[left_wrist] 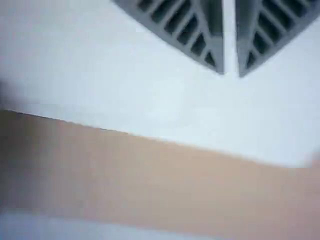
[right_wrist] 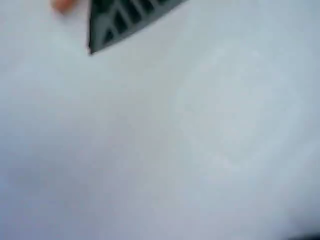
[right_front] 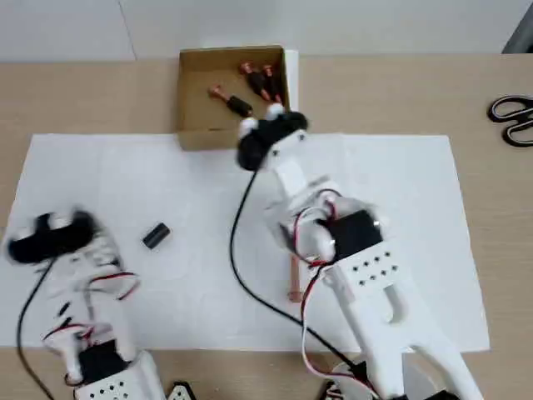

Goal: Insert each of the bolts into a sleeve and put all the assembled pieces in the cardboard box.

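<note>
The cardboard box (right_front: 190, 96) stands at the back of the table and holds three orange bolts in black sleeves (right_front: 237, 104). One loose black sleeve (right_front: 156, 236) lies on the white paper (right_front: 183, 192). An orange bolt (right_front: 294, 275) lies on the paper, partly under my right arm (right_front: 333, 233). That arm's wrist (right_front: 266, 137) hangs by the box's near right corner. One grey ribbed finger (right_wrist: 125, 20) of the right gripper shows over paper, with an orange bit (right_wrist: 62, 5) beside it. My left gripper (left_wrist: 231, 70) hovers shut and empty over the paper; its wrist (right_front: 50, 233) is at the near left.
Black scissors (right_front: 512, 117) lie at the far right on the bare wooden table (right_front: 83, 92). In the left wrist view the paper's edge meets a strip of table (left_wrist: 150, 180). Cables (right_front: 241, 250) trail from both arms across the paper.
</note>
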